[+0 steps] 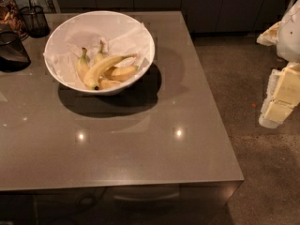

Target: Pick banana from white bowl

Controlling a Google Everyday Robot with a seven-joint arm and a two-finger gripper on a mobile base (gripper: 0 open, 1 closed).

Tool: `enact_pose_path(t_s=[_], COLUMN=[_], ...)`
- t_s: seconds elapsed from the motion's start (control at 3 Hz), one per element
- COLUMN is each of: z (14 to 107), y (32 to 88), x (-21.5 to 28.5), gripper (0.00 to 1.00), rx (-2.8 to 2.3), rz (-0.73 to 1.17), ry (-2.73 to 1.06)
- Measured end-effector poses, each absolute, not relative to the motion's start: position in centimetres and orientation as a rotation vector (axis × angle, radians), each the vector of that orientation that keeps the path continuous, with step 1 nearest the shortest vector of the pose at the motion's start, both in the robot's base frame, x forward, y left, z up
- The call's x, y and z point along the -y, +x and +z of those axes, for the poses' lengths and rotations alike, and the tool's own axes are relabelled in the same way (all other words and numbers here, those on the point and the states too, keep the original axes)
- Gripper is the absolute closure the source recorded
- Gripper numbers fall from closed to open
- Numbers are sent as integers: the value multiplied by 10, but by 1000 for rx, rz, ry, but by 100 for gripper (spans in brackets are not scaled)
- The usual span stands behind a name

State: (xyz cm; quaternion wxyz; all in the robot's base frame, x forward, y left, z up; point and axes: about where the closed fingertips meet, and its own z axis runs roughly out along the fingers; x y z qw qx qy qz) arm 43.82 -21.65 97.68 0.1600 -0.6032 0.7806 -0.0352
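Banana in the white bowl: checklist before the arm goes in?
1. Banana visible and on top of the shorter bananas: ok.
2. White bowl upright on the table, paper lining under the fruit: ok.
3. Gripper over the bowl: not ok; it hangs off the table's right side, well away from the bowl.
4. Gripper open and not holding anything: ok.
5. Approach from the right: ok; nothing stands on the table between gripper and bowl.
6. Mesh cups out of the way: ok; they sit left of the bowl, on the far side from the gripper.
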Motion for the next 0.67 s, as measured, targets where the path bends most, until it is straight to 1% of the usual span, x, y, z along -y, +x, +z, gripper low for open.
enact_pose_path(t_s=[0.33,0.67], z=[979,986], y=[441,456], x=[213,196], gripper=[0,0], rx=[-2220,-2190], rz=[-99,-120], ry=[-1723,-1785])
